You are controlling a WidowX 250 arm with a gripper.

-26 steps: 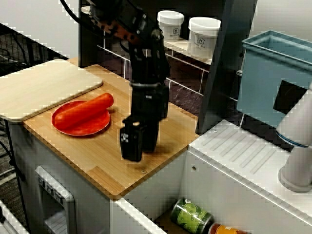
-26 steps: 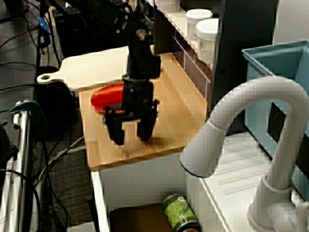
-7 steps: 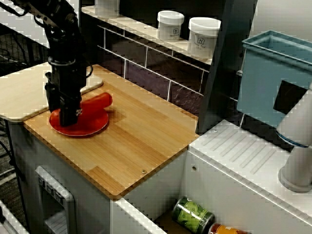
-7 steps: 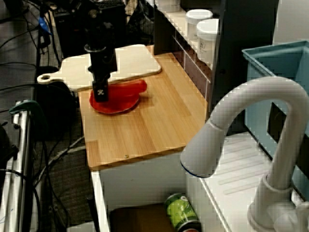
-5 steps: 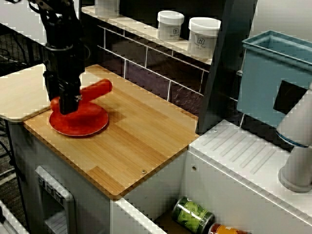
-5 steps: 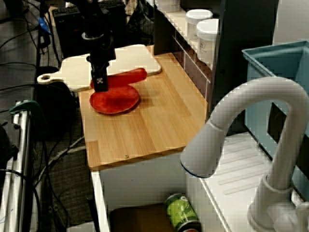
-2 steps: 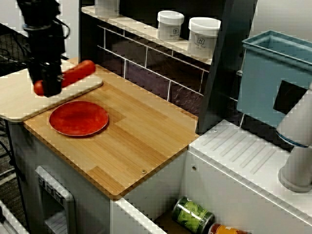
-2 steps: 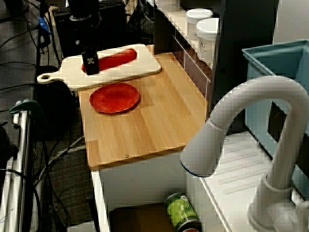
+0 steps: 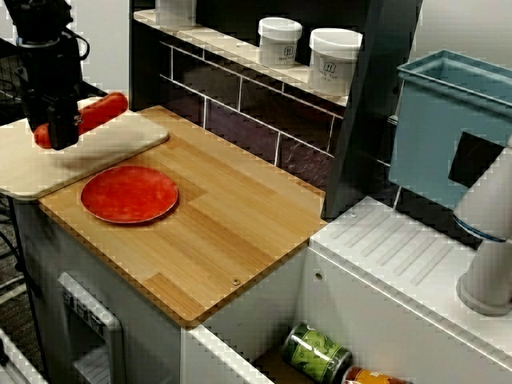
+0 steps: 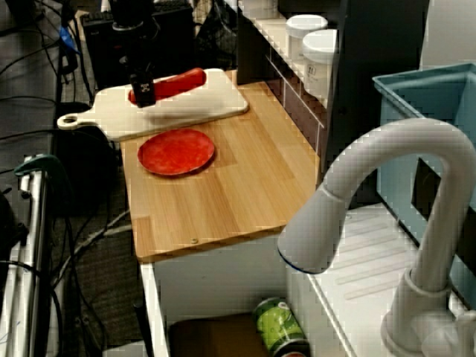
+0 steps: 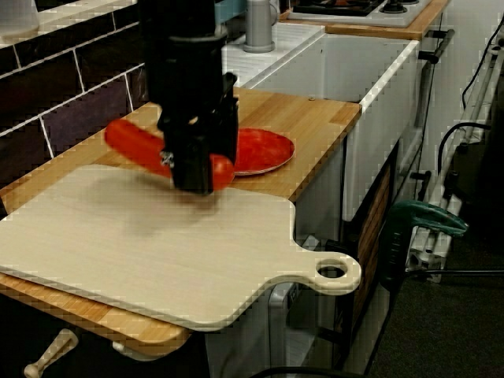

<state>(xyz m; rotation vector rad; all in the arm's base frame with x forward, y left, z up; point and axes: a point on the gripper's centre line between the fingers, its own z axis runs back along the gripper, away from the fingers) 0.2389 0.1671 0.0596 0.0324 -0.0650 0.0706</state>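
At the far left of the view from the counter's front, your gripper (image 9: 58, 134) is pointing straight down. Its fingers are clamping one end of the carrot (image 9: 100, 112), so you are holding it roughly level over the middle of the pale cutting board (image 9: 112, 146). In the view from the board's end, the carrot is hanging clear of the wood and casting a blurred shadow on it. Just right of the board, the red plate (image 9: 130, 194) is lying near the front left corner of the wooden counter (image 9: 240, 228). Further right, two white jars (image 9: 334, 60) are standing on the shelf behind the counter's back edge, and a blue bin (image 9: 436, 112) is sitting beyond them.
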